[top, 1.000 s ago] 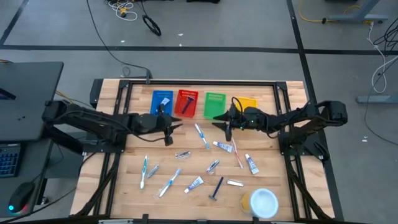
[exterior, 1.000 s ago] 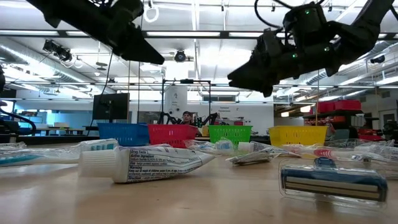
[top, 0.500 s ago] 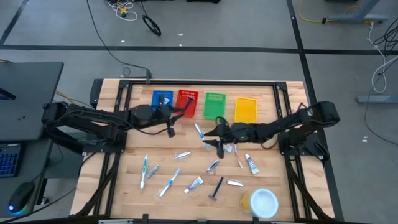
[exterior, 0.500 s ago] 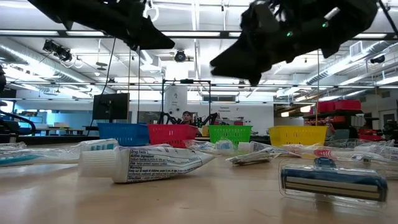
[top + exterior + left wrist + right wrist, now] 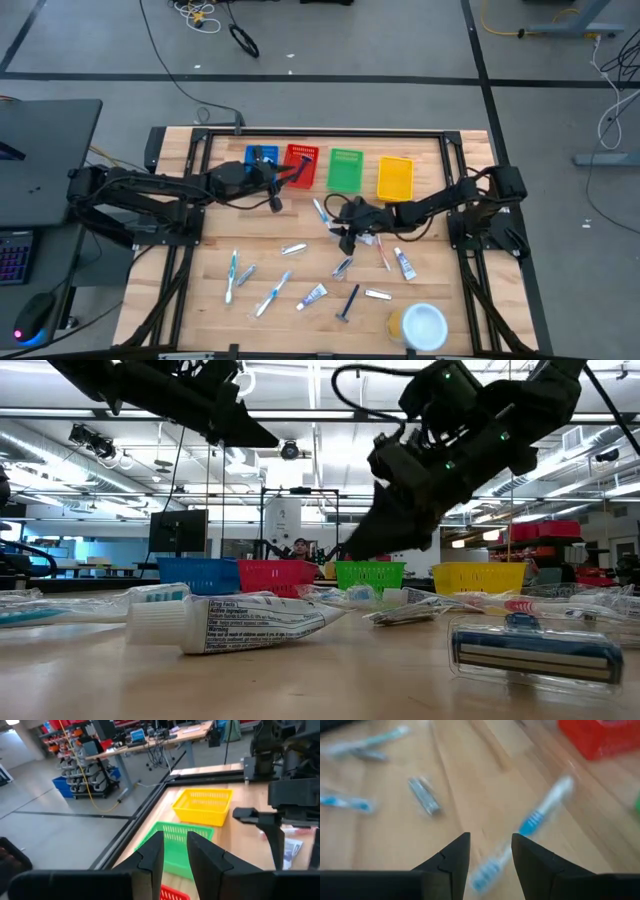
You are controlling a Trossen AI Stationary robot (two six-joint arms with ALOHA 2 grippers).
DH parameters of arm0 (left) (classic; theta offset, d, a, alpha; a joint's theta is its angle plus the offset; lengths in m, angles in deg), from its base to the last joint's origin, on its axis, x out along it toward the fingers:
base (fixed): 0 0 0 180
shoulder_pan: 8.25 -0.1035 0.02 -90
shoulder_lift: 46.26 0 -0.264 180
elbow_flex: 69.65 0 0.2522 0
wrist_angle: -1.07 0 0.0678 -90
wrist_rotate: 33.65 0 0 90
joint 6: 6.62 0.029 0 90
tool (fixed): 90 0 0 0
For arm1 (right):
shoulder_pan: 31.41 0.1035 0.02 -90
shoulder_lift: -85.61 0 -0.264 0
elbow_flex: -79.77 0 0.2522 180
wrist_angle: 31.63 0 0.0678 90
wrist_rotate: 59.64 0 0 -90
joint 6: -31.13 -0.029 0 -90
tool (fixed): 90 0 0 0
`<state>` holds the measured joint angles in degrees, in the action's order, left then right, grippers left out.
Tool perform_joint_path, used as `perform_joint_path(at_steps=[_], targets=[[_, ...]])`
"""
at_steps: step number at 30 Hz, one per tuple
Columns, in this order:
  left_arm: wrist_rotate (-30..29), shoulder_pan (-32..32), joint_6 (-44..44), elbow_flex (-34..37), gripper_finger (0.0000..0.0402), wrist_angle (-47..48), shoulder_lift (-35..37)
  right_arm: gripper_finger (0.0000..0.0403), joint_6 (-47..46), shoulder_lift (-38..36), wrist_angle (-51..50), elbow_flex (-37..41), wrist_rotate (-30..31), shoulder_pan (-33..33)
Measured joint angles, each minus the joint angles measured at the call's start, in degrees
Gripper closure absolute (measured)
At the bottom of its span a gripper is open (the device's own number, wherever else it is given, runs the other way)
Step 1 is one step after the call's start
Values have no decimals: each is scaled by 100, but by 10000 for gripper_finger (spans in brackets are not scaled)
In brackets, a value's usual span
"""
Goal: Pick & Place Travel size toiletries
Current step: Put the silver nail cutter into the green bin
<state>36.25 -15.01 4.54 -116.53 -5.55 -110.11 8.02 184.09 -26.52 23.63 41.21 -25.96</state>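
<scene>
Looks like the reach step: right tool (image 5: 490, 851), fingers apart and empty, hangs over a toothbrush (image 5: 527, 832) lying mid-surface. Next it needs to drop and close on it. Left tool (image 5: 174, 851), gap narrow and empty, waits above the red basket (image 5: 299, 163).

Four small plastic baskets are sitting in a row along the far edge of the wooden table (image 5: 215, 300): a blue basket (image 5: 260, 160), a red basket (image 5: 299, 166), a green basket (image 5: 345, 169) and a yellow basket (image 5: 394, 177), each just beside the next. A round white-and-yellow container (image 5: 418, 325) is resting near the table's front right corner. A dark desk (image 5: 40, 150) with a keyboard (image 5: 14, 255) is standing beside the table's left side. Black cables (image 5: 238, 38) are lying on the grey floor beyond the table. In the low view, a person (image 5: 299, 547) is showing far back in the room, behind the red basket.
</scene>
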Motion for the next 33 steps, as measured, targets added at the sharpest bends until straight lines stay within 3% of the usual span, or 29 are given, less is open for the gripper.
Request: perform_joint_path(at_steps=[15, 26, 33], targets=[[-86, 2, -5, -4, 309, 912, 0, 211, 775, -290, -662, 0, -236, 94], [-86, 2, -172, -4, 311, 899, 0, 200, 208, -662, -2630, 2, -243, 96], [-85, 2, -437, -4, 311, 940, 0, 200, 305, -643, -2145, 4, -245, 105]])
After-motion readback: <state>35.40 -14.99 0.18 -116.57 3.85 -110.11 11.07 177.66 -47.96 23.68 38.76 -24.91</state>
